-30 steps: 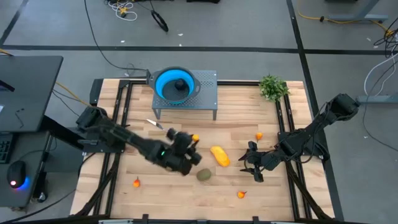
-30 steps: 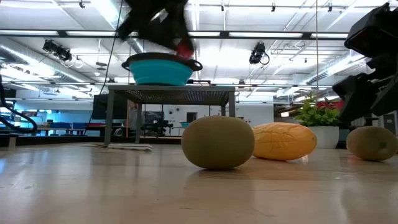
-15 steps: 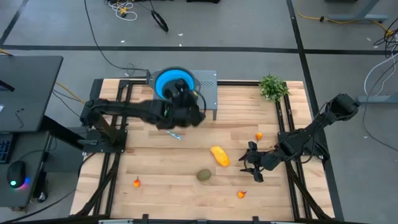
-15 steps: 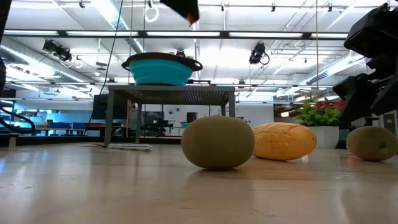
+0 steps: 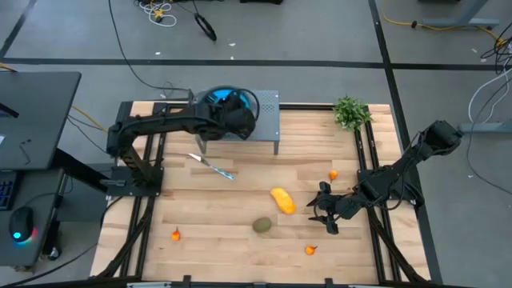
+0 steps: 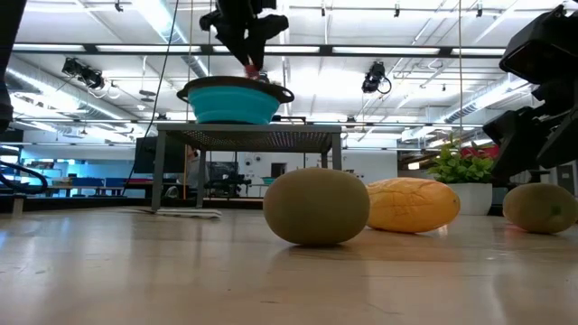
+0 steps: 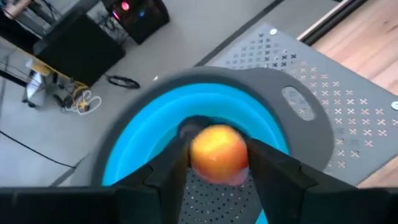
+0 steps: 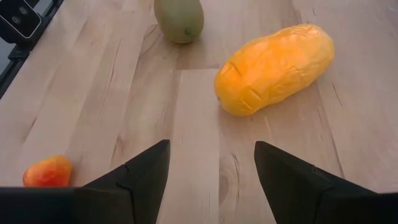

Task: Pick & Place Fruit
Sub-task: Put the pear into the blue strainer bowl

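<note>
- Near edge of the bench (image 5: pixel 200 240): two tiny orange pieces, one (image 5: pixel 176 234) on the left, one (image 5: pixel 310 250) on the right; an olive oval (image 5: pixel 262 226) between them, a little farther in; beside it the yellow fruit (image 5: pixel 282 200).
- Right gripper (image 5: pixel 322 214) rests low over the bench just right of the yellow fruit (image 8: pixel 273 67); its jaws stand wide apart and hold nothing; an orange piece (image 8: pixel 47 172) and the oval (image 8: pixel 179 18) lie ahead of it.
- Mid-bench: a knife (image 5: pixel 211 166) lies flat; another orange piece (image 5: pixel 334 174) sits near the right rail.
- Far side: a grey stand (image 5: pixel 267 120) carries a blue bowl (image 7: pixel 134 140); the left gripper (image 7: pixel 217 163) hangs over the bowl, jaws opening to let go of a small orange fruit (image 7: pixel 217 152); a dark ball shows just behind it in the bowl.
- Far right corner: a plant (image 5: pixel 350 111).
</note>
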Controlling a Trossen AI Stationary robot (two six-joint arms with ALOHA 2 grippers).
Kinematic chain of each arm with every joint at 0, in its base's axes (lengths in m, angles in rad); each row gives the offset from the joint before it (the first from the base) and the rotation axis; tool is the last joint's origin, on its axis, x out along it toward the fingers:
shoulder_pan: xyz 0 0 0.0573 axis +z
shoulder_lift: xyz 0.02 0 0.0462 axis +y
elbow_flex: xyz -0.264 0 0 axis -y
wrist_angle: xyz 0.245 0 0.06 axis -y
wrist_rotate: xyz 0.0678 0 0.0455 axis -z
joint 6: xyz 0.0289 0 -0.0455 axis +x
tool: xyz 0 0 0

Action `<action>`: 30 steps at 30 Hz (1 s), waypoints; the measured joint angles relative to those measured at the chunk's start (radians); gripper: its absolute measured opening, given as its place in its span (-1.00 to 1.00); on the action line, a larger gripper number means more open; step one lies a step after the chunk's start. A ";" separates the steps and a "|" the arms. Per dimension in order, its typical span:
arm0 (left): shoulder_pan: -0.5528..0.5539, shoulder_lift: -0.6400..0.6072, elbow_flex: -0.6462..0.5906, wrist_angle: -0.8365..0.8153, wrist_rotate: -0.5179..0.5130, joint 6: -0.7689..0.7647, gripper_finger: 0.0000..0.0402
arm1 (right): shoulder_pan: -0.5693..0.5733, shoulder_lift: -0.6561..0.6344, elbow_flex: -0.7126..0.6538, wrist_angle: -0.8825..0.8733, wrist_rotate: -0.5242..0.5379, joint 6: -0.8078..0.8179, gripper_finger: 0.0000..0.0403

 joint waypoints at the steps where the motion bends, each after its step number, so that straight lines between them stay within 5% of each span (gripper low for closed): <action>1: 0.009 0.000 0.000 0.000 0.003 0.001 -0.06 | 0.000 0.000 0.000 0.000 0.000 0.000 0.22; 14: -0.015 0.000 0.000 -0.006 0.100 -0.046 0.34 | 0.000 0.000 -0.019 0.018 0.000 0.003 0.22; 21: -0.186 0.000 -0.001 -0.004 0.238 -0.104 0.37 | 0.000 0.000 -0.084 0.131 0.053 0.001 0.22; 30: -0.485 0.009 -0.001 0.025 0.174 -0.293 0.34 | 0.000 0.000 -0.093 0.226 0.057 -0.034 0.22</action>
